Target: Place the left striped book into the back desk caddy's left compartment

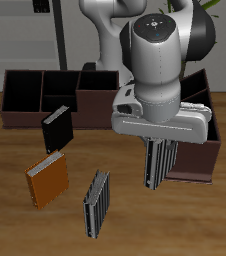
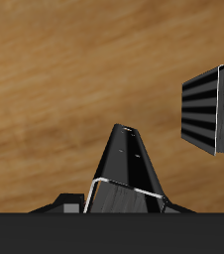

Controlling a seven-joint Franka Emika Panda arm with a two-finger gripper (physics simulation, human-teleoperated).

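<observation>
Orange book [image 1: 47,180] beside striped book [image 1: 97,204]

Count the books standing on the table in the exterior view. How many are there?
3. A black book stands just before the back desk caddy; an orange book and a striped book stand nearer the front edge. The arm may hide others.

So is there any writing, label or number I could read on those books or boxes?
None can be read in either view.
Striped book: only grey and black stripes, no title.
Orange book: plain cover.
Black book: plain cover.
Back desk caddy and the taller brown caddy: bare walls.
Robot arm and pincer: no visible marking.
</observation>
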